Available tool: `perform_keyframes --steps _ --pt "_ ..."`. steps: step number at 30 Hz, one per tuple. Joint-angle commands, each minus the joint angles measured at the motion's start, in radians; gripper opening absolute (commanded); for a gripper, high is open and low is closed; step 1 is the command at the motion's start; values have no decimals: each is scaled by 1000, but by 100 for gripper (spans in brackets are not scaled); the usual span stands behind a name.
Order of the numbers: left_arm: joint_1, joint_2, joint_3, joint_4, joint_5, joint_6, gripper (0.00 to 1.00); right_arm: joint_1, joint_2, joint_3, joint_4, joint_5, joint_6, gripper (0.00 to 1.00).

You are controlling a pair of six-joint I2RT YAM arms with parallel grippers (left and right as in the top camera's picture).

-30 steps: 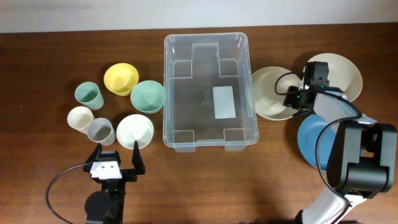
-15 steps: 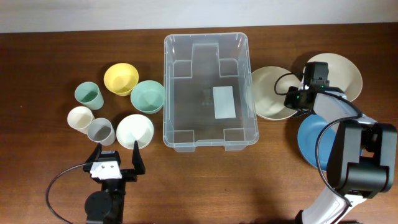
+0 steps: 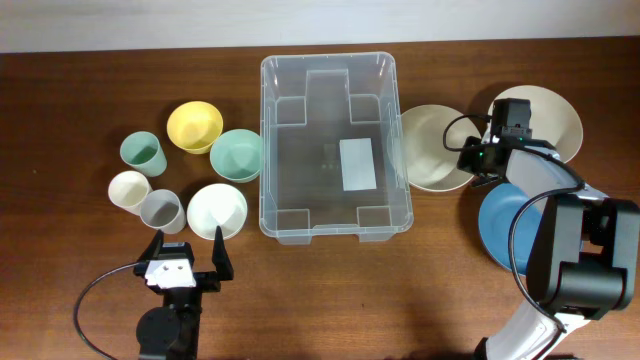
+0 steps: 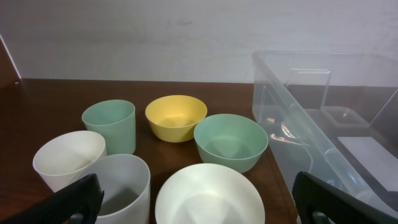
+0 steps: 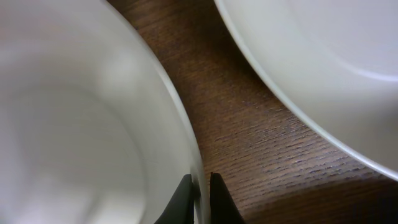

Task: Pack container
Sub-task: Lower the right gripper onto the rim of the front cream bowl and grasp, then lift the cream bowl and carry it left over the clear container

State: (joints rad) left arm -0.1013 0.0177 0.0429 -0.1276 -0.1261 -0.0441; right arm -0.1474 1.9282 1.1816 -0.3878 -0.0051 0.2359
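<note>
The clear container [image 3: 310,170] stands mid-table, with only a white label on its floor; its near wall [image 4: 311,124] shows in the left wrist view. My right gripper [image 3: 470,160] is shut on the right rim of a cream bowl [image 3: 430,150] that touches the container's right side. In the right wrist view the two black fingertips [image 5: 200,193] pinch that bowl's rim [image 5: 186,143]. My left gripper [image 3: 186,258] is open near the front left edge, just in front of a white bowl [image 3: 216,210], holding nothing.
Left of the container are a yellow bowl [image 3: 194,126], a green bowl [image 3: 237,154], a green cup [image 3: 143,152], a cream cup [image 3: 129,189] and a grey cup [image 3: 161,211]. At the right lie a cream plate [image 3: 545,115] and a blue plate [image 3: 500,225].
My right gripper has closed onto the cream bowl's rim. The bowl and the container have shifted slightly left. The left arm has not moved.
</note>
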Motion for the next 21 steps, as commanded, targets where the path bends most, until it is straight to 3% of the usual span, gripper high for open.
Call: perform_keyframes --steps 1,21 --pt "6 0 -10 3 11 19 100 0 8 -11 -7 23 -19 4" --pt "6 0 -10 3 11 19 99 -51 -229 38 13 122 -135 4"
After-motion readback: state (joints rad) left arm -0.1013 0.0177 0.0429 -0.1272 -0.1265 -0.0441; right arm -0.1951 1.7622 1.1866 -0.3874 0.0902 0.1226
